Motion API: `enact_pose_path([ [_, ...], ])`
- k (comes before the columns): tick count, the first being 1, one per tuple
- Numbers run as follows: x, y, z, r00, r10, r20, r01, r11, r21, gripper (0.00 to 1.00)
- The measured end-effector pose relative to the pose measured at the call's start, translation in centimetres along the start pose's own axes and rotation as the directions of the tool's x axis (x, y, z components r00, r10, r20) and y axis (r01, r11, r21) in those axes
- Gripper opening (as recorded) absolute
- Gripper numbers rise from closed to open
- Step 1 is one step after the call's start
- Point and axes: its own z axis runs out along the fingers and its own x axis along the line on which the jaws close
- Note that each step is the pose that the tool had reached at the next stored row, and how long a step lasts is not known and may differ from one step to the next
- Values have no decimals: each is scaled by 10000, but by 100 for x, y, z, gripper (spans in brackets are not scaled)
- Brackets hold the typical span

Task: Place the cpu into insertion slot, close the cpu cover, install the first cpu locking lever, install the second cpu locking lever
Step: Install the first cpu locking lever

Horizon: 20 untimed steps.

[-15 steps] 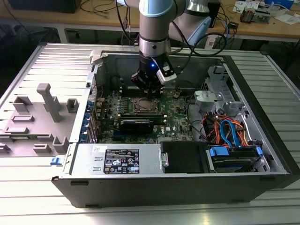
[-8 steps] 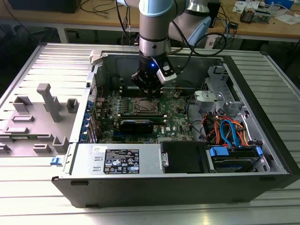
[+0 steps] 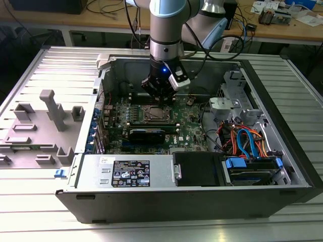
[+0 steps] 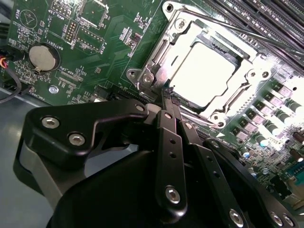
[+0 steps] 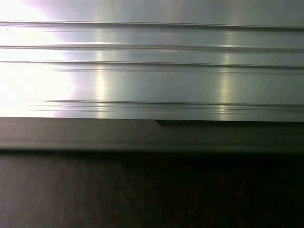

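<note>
Black pincer (image 4: 167, 97), fingers together, presses at the cpu cover (image 4: 247, 78) corner; cpu (image 4: 209, 73) seated, cover down, one lever (image 4: 228, 26) apparently unlatched.

In the second wrist view the gripper (image 4: 167, 97) hides the near edge of the cpu cover (image 4: 164, 50), and the cpu (image 4: 209, 73) is glared white, its surface unreadable. Beside the cover, the memory slots (image 4: 266, 19) are cut off by the picture's edge.
</note>
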Motion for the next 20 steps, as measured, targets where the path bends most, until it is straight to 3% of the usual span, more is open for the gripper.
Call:
enact_pose_path([
  [17, -15, 2, 54, 10000, 0, 0, 0, 10000, 2, 11],
  [20, -15, 2, 55, 10000, 2, 2, -2, 10000, -64, 11],
])
